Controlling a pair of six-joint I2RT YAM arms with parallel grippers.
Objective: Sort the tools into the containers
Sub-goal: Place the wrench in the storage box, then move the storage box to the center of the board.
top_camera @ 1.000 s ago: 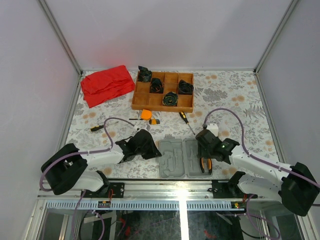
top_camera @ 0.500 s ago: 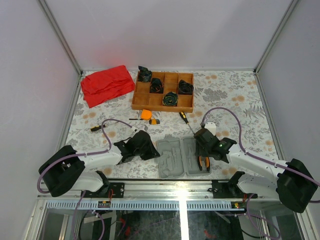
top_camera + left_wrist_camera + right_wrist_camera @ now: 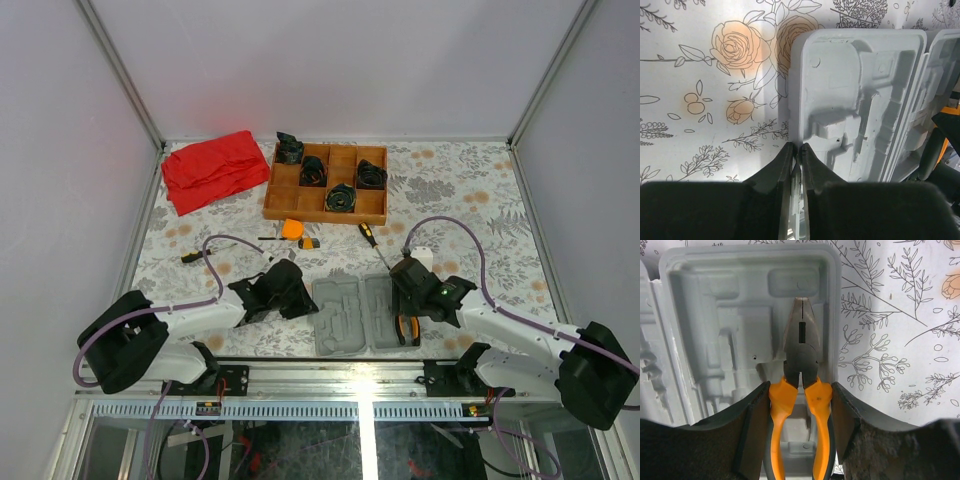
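Near edge of desk [image 3: 470, 200]: grey tool case [image 3: 715, 295] lies open and flat, both halves recess-side up. Right gripper [image 3: 800, 402] is over the right half, jaws set fairly wide around the two orange handles of the pliers [image 3: 801, 340] and gripping them; pliers' nose points away from the wrist, head closed, low over or just on the moulded recess beside the case's right wall (contact not clear). Left gripper [image 3: 796, 150] sits at the left edge of the left half, jaws narrow, a pale strip between them. My reading is that they pinch the case rim to steady it. Mid desk, not yet sorted: black-and-yellow screwdriver [image 3: 368, 234] just beyond the case, round orange tape measure [image 3: 292, 229] with small yellow-grey piece [image 3: 311, 242] beside it, and a second screwdriver [image 3: 195, 255] further left. Far: wooden compartment tray [image 3: 325, 216] holding black coiled bundles [image 3: 341, 198], and a red cloth [image 3: 213, 168] to its left. Step in hand, as judged: seating the pliers, the first tool into the case. Next move calls for lowering until the pliers sit in the recess, opening the jaws, lifting clear, then reaching for the nearest screwdriver.
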